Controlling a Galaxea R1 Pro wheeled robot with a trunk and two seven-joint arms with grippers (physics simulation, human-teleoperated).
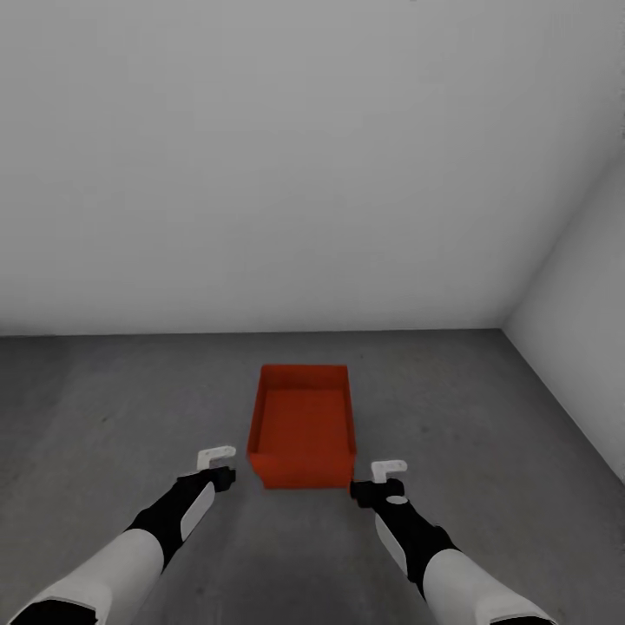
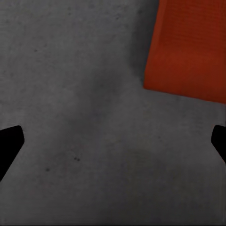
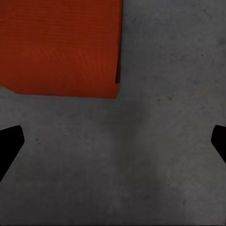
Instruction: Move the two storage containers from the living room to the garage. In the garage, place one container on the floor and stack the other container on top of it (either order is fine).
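Down on the dark grey mottled concrete floor (image 1: 486,451) sits an orange-red rectangular open-topped plastic storage container (image 1: 302,425), upright, its tapered walls plain and its inside bare. It stands near the base of a plain white wall (image 1: 260,174), with a second white wall (image 1: 582,330) meeting it at the corner on the right. The left end effector (image 1: 216,465) hangs just beside the container's near left corner, apart from it, and the right end effector (image 1: 382,480) hangs just beside the near right corner, also apart. Both end effectors are spread wide with nothing between the fingers: in the left wrist view the dark fingertips (image 2: 9,146) frame bare concrete with the container's wall (image 2: 188,52) off to one side, and in the right wrist view the fingertips (image 3: 9,146) likewise frame concrete near the container (image 3: 61,47).
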